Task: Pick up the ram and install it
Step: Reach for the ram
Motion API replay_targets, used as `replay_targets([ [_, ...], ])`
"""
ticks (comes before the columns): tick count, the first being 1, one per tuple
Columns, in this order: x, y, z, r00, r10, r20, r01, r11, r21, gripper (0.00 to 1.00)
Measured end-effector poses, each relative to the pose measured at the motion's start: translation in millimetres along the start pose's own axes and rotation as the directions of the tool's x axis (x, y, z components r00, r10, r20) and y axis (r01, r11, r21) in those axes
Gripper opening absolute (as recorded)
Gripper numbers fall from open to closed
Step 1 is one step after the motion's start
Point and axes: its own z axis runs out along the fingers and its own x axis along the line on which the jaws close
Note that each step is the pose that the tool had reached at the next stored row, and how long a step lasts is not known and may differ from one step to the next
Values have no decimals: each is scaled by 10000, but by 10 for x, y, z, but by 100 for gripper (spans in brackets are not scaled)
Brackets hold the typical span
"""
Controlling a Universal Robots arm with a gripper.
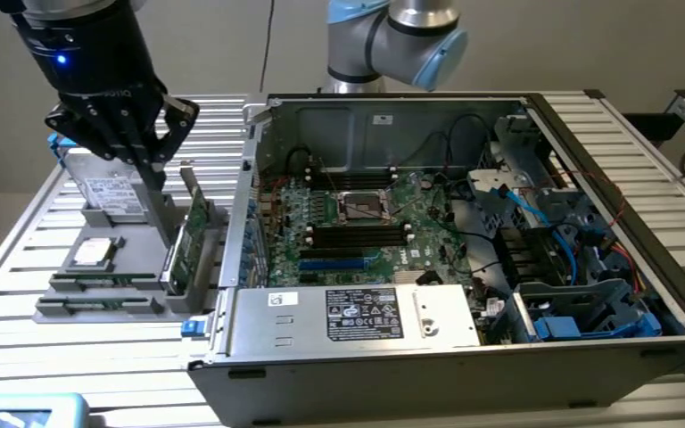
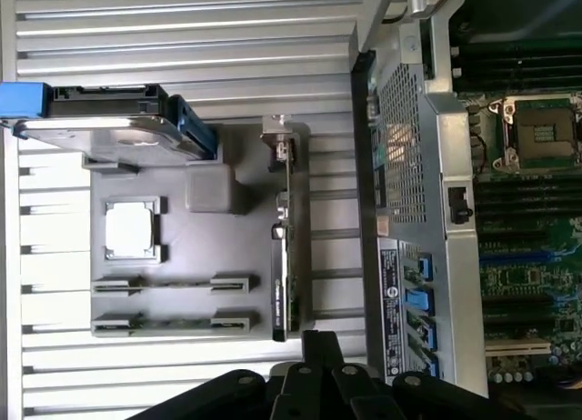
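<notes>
1. The tool (image 1: pixel 158 209) is held clenched above the grey holder tray (image 2: pixel 205 247).
2. The ram (image 1: pixel 103 281) is seated edgewise in a slot of that tray, beside the open computer case (image 1: pixel 355 374).

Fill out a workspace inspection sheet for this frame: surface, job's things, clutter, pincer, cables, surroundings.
Surface: slatted metal table carrying a grey holder tray and an open computer case.
Job's things: ram standing on edge in the tray, a second stick beside it; motherboard slots inside the case.
Clutter: hard drive, processor and an upright green expansion card, all in the tray.
Pincer: pincer shut, nothing seen in it, above the tray near the card.
Cables: blue cables and black ones inside the case.
Surroundings: arm behind the case; plain wall.
</notes>
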Motion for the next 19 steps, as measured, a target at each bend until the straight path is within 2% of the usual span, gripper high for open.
replay_targets([
  [5,225,-39,20,10000,0,-12,0,10000,2,11],
  [9,363,-97,39,10000,3,-48,-3,10000,4,11],
  [11,427,-119,50,10000,5,-79,-5,10000,6,11],
  [16,573,-160,102,9998,10,-211,-9,10000,19,11],
  [19,636,-180,153,9997,12,-256,-12,10000,23,11],
])
